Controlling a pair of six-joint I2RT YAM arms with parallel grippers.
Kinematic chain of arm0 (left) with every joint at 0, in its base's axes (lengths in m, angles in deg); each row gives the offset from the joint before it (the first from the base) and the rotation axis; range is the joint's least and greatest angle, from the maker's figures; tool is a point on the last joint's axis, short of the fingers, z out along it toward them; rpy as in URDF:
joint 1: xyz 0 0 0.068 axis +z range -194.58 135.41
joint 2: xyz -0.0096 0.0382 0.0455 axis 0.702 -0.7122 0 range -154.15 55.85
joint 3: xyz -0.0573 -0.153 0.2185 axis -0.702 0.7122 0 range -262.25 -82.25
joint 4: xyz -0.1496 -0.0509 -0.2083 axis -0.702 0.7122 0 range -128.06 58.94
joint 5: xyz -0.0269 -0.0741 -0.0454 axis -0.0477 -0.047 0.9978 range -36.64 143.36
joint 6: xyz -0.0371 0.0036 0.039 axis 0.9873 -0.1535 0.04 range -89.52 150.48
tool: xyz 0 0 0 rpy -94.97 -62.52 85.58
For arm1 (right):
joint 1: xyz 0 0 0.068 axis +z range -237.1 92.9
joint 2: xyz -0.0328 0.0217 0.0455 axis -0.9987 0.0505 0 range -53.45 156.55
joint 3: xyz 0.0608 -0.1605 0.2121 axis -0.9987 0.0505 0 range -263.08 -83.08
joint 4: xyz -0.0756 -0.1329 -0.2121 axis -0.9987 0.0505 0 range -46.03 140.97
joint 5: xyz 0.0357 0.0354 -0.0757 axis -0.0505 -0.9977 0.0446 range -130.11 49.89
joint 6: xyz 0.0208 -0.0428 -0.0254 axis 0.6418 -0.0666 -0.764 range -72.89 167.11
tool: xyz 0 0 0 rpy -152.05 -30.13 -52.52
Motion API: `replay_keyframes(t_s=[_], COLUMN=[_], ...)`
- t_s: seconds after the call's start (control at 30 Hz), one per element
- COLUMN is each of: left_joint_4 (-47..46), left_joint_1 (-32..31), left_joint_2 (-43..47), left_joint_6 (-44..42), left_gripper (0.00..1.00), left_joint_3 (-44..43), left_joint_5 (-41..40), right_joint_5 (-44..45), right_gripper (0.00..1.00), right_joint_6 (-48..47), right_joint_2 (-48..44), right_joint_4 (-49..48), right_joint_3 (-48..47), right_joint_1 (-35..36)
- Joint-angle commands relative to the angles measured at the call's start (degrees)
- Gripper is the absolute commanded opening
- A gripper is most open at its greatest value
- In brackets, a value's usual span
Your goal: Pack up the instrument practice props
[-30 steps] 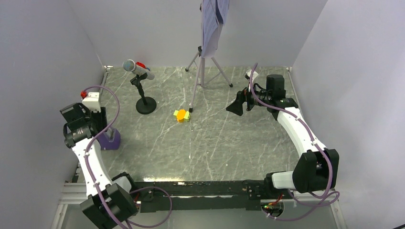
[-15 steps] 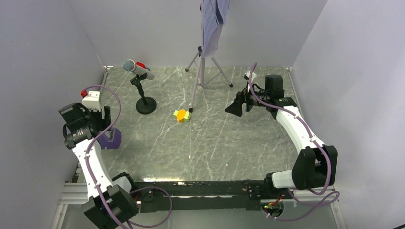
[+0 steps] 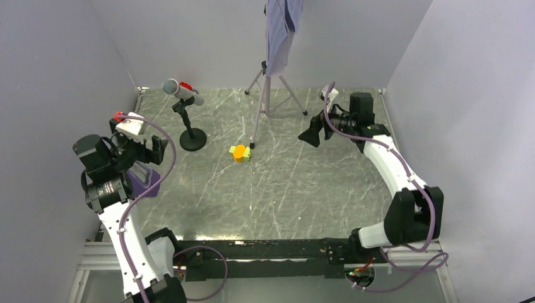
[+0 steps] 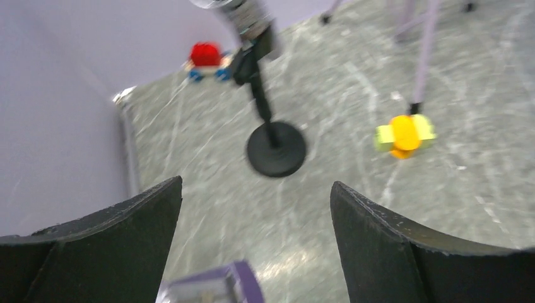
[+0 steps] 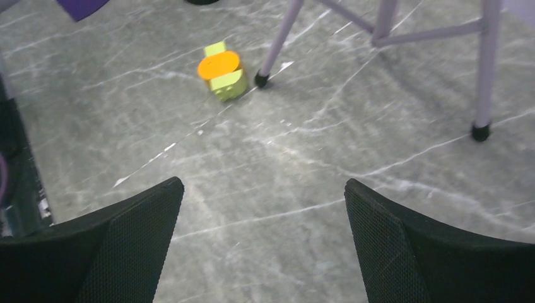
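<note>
- Top view: the left gripper [image 3: 149, 151] is seen spread wide, with nothing gripped, near the purple metronome [image 3: 144, 184] at the table's left side. The right gripper [image 3: 311, 136] is likewise spread wide, well apart from the orange-and-green block [image 3: 239, 152].
- Left wrist: nothing is held between the parted fingers [image 4: 113, 246]; the metronome's top is seen low between them, and the microphone stand [image 4: 276, 149] beyond.
- Right wrist: the jaws are held wide and empty; the block lies ahead, just beside a music stand leg [image 5: 279, 39].
</note>
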Motion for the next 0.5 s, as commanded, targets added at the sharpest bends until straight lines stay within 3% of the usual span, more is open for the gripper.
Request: replay_keyframes(t_s=[0.0,0.07,0.2,0.27,0.47], left_joint_4=[-6.44,-6.33,-4.03,-1.93,2.54], left_joint_1=[-7.68,-12.53,-19.03,-22.95,-34.62], left_joint_2=[0.68,0.16,-3.30,-5.60,-13.45], left_joint_6=[4.17,3.69,1.95,-1.00,-6.19], left_gripper=[0.90,0.90,0.89,0.89,0.87], left_joint_3=[0.11,-0.03,-1.19,-2.69,-9.13], left_joint_5=[9.41,9.29,10.93,7.77,0.14], right_joint_5=[4.01,4.55,3.73,3.72,2.29], right_gripper=[1.00,0.99,0.91,0.91,0.88], right_joint_6=[-5.23,-7.09,-8.84,-8.90,-11.83], right_joint_2=[7.23,10.75,14.65,16.63,24.79], right_joint_4=[-2.67,-1.50,-8.14,-12.81,-14.50], right_joint_3=[-9.29,-13.59,-14.81,-15.20,-22.30], right_joint_1=[0.09,0.09,0.16,0.05,0.26])
